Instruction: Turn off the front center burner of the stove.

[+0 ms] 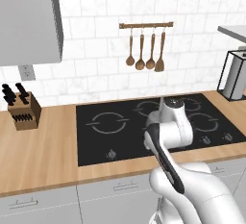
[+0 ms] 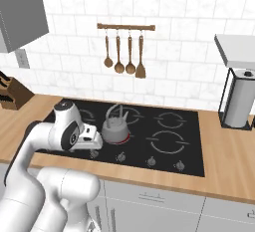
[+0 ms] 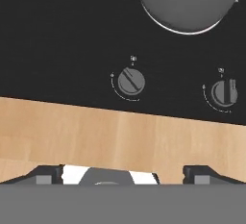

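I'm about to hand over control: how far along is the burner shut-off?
Done: the arm has reached the stove's front edge, with the gripper beside the kettle. In hand: the hand view frames a knob turned off vertical; the gripper is open, touching nothing. Left: close on that knob and turn it off; red glows under the kettle.

The stove (image 3: 57, 40) beyond the dark fingers (image 3: 48, 174) is finished in black glass, marked with thin grey rings. Two grey knobs (image 3: 131, 81) are seen on it, each crossed by a darker bar and edged with a fine pale arc. The kettle (image 2: 116, 129) is grey steel, and a red glow is shown beneath it. The counter (image 3: 120, 136) nearest the fingers is patterned in light wood grain.
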